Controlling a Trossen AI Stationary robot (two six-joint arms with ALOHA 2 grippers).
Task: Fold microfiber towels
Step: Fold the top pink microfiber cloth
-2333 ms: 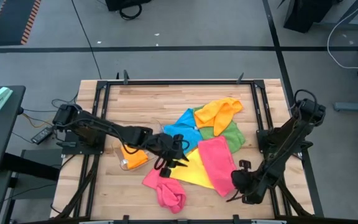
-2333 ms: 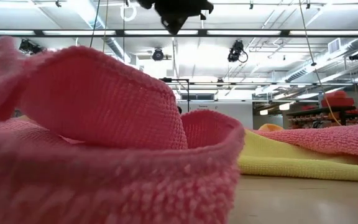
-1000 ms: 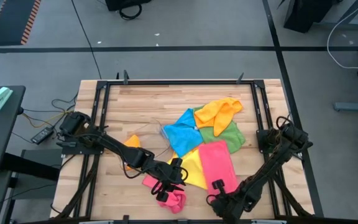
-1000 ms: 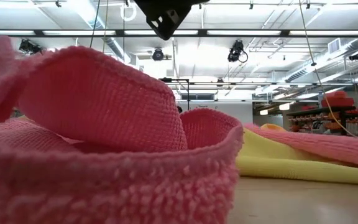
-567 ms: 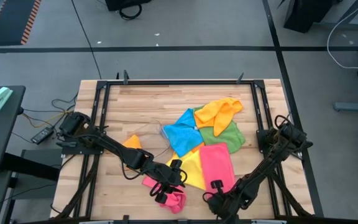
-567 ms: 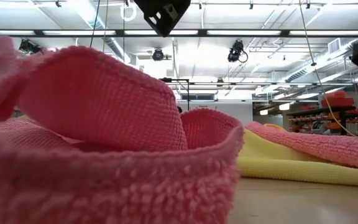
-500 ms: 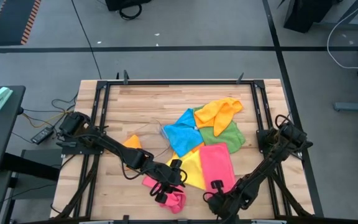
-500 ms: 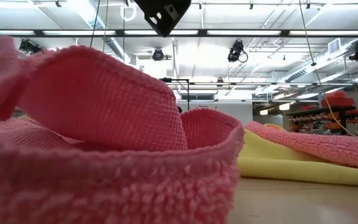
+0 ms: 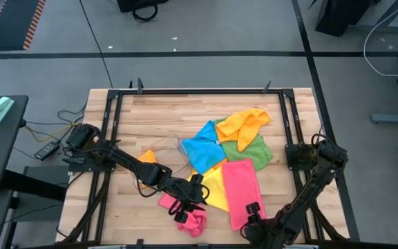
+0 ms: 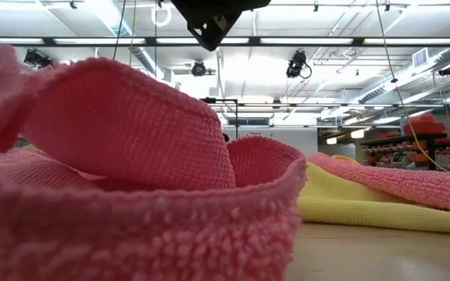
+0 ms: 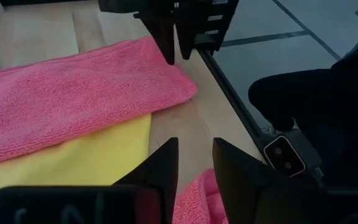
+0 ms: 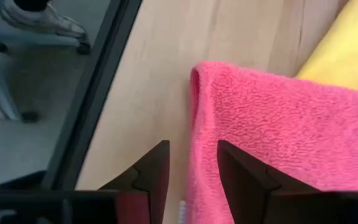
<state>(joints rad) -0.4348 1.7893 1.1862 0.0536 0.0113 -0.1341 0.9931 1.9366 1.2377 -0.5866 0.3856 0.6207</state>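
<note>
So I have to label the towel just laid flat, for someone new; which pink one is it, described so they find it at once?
Start from the heap of bright towels on the wooden table. At its near edge, by the right gripper, the flat pink towel overlaps the yellow towel. Unlike the crumpled pink towel under the left gripper, it is a smooth rectangle.

Pale wooden plank tabletop (image 9: 157,117): matt, visible grain and board seams, unvarnished look. Black metal frame (image 9: 199,90) round its edge: smooth, dull finish.

Flat pink microfiber cloth (image 12: 278,137), just ahead of the right jaws: soft, short looped pile, matt, slightly fuzzy at the folded edge. Crumpled pink microfiber cloth (image 10: 131,179), below the left jaws: coarse nubbly weave seen close, matt. Yellow microfiber cloth (image 11: 73,165), ahead of the left jaws: finer, smoother nap, matt. Blue cloth (image 9: 202,145), orange cloth (image 9: 244,124) and green cloth (image 9: 258,149), farther off: soft fabric, no sheen.

Both jaws: dark hard plastic or metal, smooth, faint satin sheen.
</note>
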